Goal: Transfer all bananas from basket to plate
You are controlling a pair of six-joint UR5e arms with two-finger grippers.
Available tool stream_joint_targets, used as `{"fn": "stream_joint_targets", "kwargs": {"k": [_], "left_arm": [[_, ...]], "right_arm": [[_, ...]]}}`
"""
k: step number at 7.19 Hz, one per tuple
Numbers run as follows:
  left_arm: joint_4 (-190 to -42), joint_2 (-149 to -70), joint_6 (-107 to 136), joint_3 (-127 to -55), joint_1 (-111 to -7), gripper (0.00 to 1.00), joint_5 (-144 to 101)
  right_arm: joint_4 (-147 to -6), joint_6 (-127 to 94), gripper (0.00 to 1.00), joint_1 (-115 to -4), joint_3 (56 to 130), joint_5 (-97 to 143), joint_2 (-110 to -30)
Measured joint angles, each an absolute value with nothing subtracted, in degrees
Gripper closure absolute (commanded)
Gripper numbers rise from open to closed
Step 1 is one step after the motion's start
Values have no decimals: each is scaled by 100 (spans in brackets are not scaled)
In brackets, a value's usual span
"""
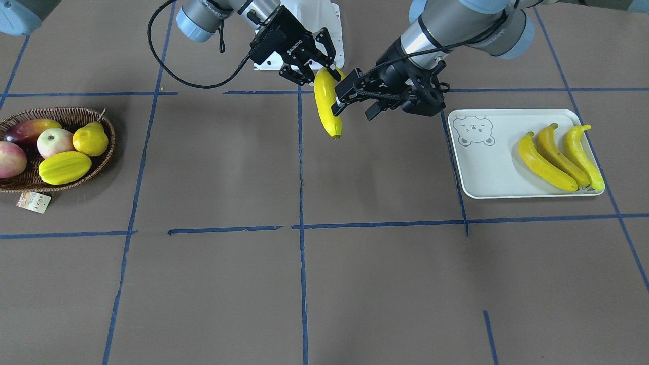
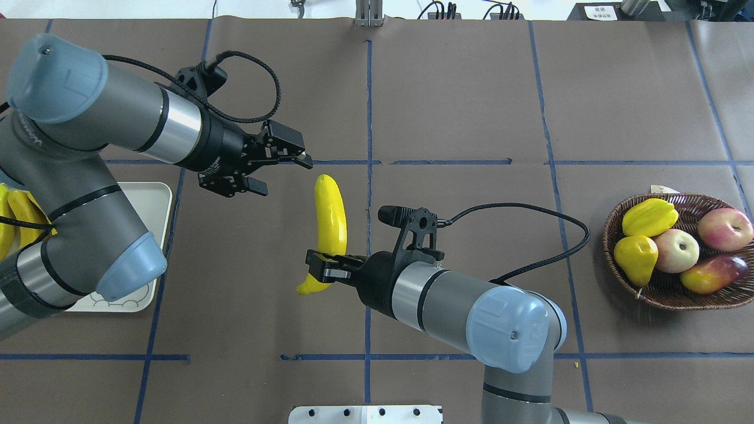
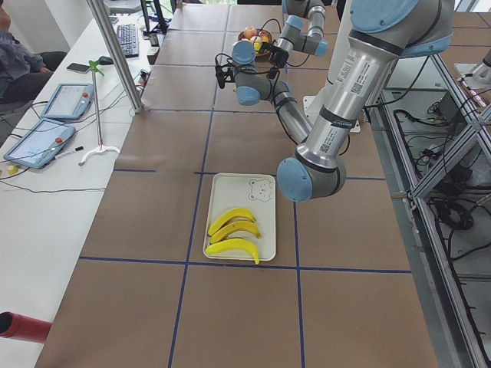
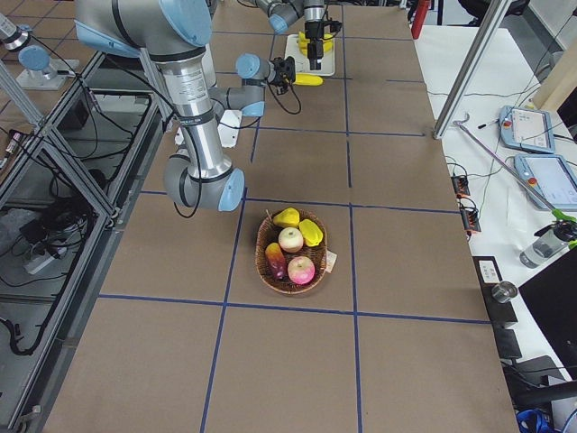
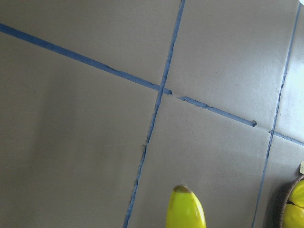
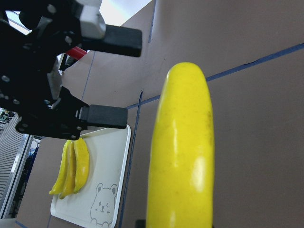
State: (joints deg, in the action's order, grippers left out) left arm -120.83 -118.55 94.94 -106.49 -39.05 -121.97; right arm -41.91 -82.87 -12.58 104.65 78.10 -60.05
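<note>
Held banana (image 1: 327, 104): smooth, glossy, plastic-looking yellow skin, gently curved. It sits off the desk (image 1: 218, 167), out past the plate (image 1: 487, 167) on its bear-print (image 1: 472, 131) end, between plate and basket (image 1: 104, 154) and nearer the plate. Its long axis runs straight away from the robot, with the stem end at the robot side and the blunt tip pointing to the operators' side.

Right gripper (image 2: 324, 268): clamped across the banana close to the stem end, so most of its length sticks out unsupported.

Left gripper (image 2: 285, 175): jaws wide. It's on the plate side of the banana, level with the tip half and near it. The overhead view shows a gap, so no contact.

Plate: flat white rectangle with rounded corners, matte. Three bananas (image 1: 557, 157) lie side by side on the end away from the bear print, roughly parallel. The middle one is a darker orange-yellow.

Basket: shallow oval, dark-brown wicker, well apart from the plate beyond the held banana. A paper tag (image 1: 34, 202) hangs off the rim. Inside are a ridged starfruit (image 1: 65, 167), a pear (image 1: 90, 139), two apples (image 1: 55, 142) and a mango (image 1: 30, 129).

Desk: brown matte sheet, gridded with blue tape (image 1: 300, 177).
</note>
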Motion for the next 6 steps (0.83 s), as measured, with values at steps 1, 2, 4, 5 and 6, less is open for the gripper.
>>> {"fn": "stream_joint_targets", "kwargs": {"k": [1, 2, 4, 5, 6], "left_arm": [[-12074, -11874, 9574, -10643, -3733, 1, -12074], [-12065, -11887, 9662, -10639, -3615, 10, -11958], [-12040, -11983, 9856, -10636, -3386, 53, -11573], [-12051, -12014, 10001, -10643, -3330, 73, -11460], [-12058, -12025, 10077, -10651, -3309, 88, -11414]], "right_arm": [[-4192, -8294, 91, -1252, 10462, 7794, -5991], [-4190, -8296, 91, -1250, 10460, 7789, -5988], [-4185, -8297, 91, -1248, 10459, 7787, -5987], [-4184, -8297, 90, -1245, 10459, 7787, -5990], [-4184, -8297, 89, -1243, 10459, 7786, -5993]]}}
